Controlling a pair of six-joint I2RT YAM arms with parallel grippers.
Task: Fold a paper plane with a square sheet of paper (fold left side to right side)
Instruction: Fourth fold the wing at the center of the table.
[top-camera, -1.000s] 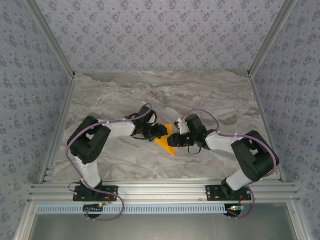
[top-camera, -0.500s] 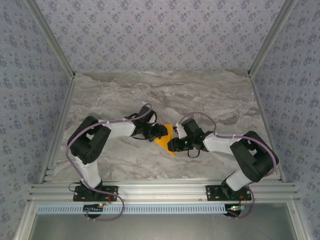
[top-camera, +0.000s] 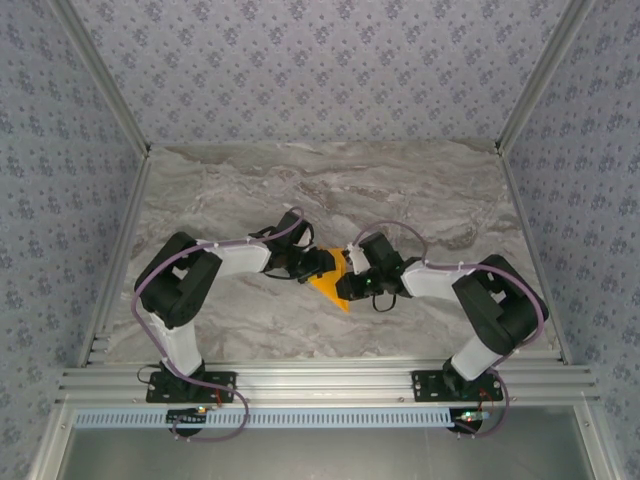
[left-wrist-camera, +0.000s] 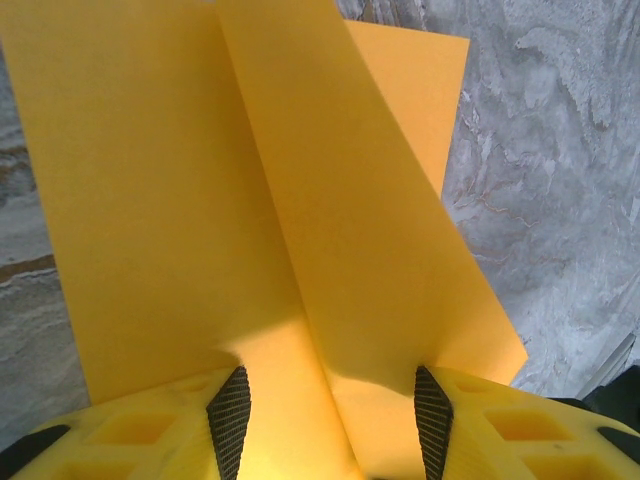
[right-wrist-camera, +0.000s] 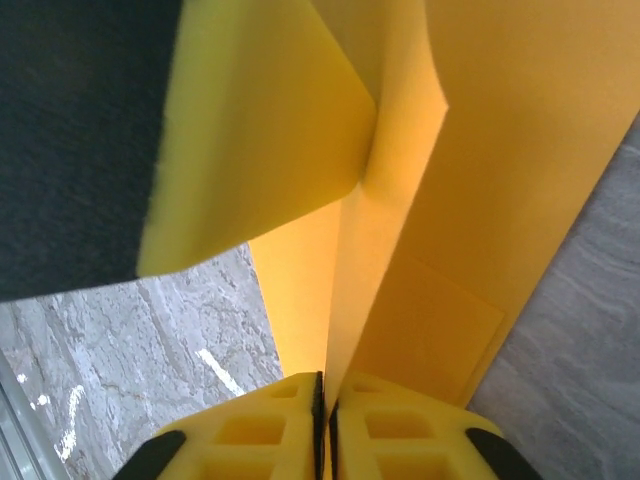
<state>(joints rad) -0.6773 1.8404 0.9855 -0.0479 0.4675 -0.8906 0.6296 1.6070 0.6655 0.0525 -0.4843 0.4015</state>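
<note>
Overhead: marble-topped table (top-camera: 250, 180), patterned walls (top-camera: 320, 70) on three sides, aluminium frame rail (top-camera: 330, 380) along the 6 o'clock edge. Purple cables (top-camera: 400, 228) loop over both arms. Both arms bend in toward mid-table and meet over the sheet of paper (top-camera: 333, 284).

Sheet: orange-yellow, just to the 6 o'clock side of table centre. Only a wedge of it shows, with a pointed tip toward 6 o'clock. The rest is covered by the two wrists.

Left gripper (top-camera: 320, 264) sits at the sheet's 10 o'clock. In the left wrist view its (left-wrist-camera: 330, 425) jaws stand wide apart, and the dark pads (left-wrist-camera: 230, 415) are clear of each other. The sheet (left-wrist-camera: 180, 200) lies between and beyond them. One flap is raised along a crease running toward 12 o'clock. A second layer shows behind it at 1 o'clock. Cannot tell whether the pads touch the paper.

Right gripper (top-camera: 348, 285) sits at the sheet's 3 o'clock. In the right wrist view its (right-wrist-camera: 325, 400) yellow fingers (right-wrist-camera: 270, 435) are pressed together, with a thin upright fold of the sheet (right-wrist-camera: 500, 150) pinched in the slit between them. Folded layers fan out above.

Hard to make out: a dark, blurred mass (right-wrist-camera: 70, 130) at 10 o'clock in the right wrist view blocks that corner. The sheet's edges are cut off at the frame in both wrist views.
</note>
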